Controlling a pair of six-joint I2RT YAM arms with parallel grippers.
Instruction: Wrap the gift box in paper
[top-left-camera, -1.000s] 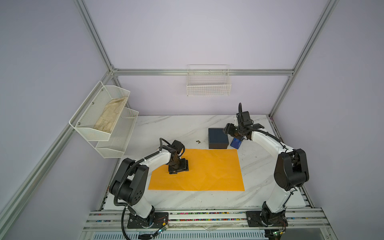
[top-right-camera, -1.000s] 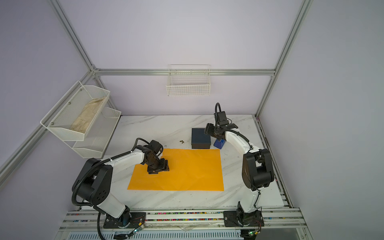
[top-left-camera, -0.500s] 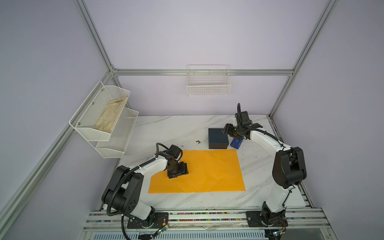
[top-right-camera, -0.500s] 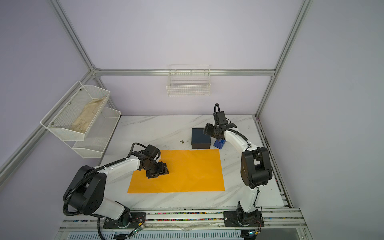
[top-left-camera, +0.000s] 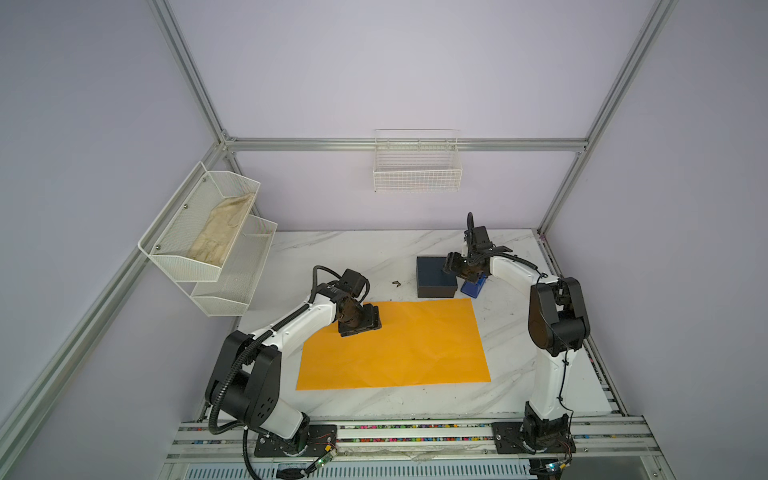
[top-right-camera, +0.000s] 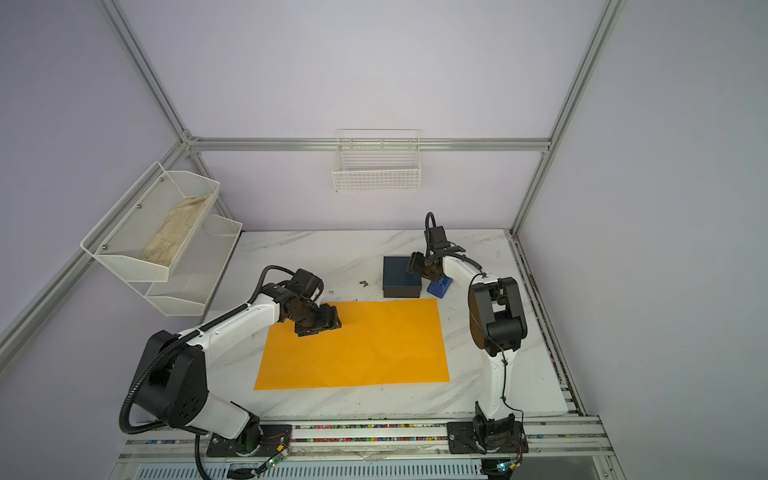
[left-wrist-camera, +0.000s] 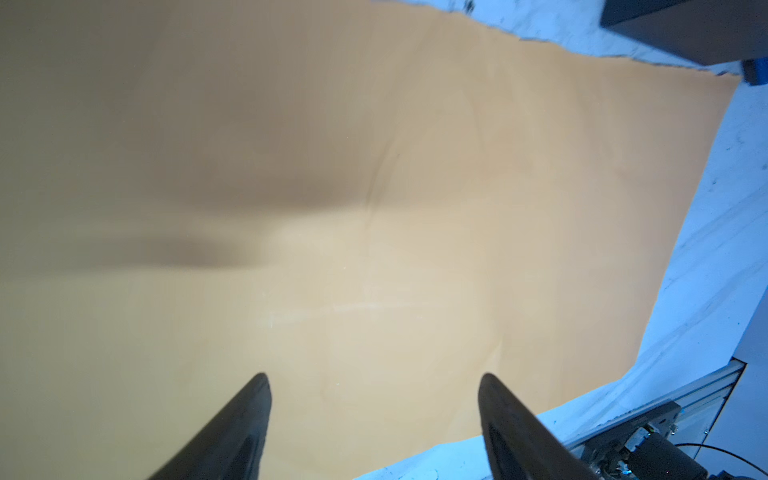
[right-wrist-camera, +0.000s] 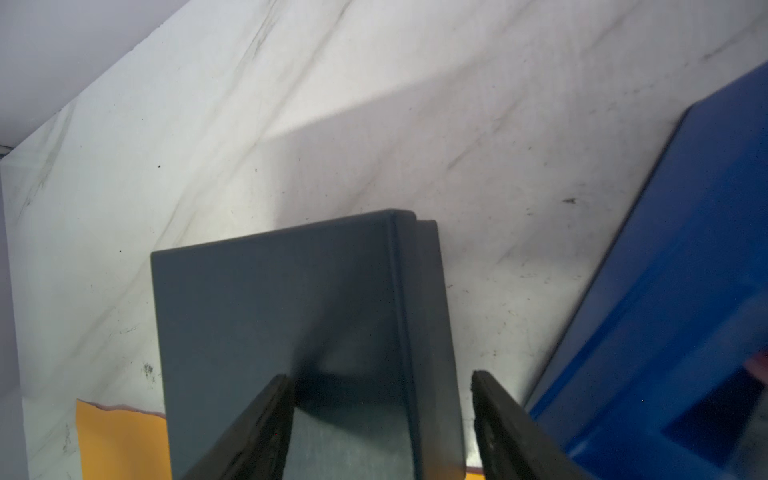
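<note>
the gift box (top-left-camera: 434, 272) sits on the bench (top-left-camera: 353, 253) just beyond the paper (top-left-camera: 395, 345), beside a blue tape dispenser (right-wrist-camera: 665, 311). it looks rigid, light and smooth, so 2 opposite walls seem the best hold. the flat paper likely creases easily. the right pincer (right-wrist-camera: 380, 380) hangs released over the box's edge. the left pincer (left-wrist-camera: 374, 382) is released over the paper; contact is unclear.

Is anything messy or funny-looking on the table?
A little dark scrap lies on the table, near the box but not touching it. The paper lies flat but has faint creases. Nothing looks spilled or broken.
</note>
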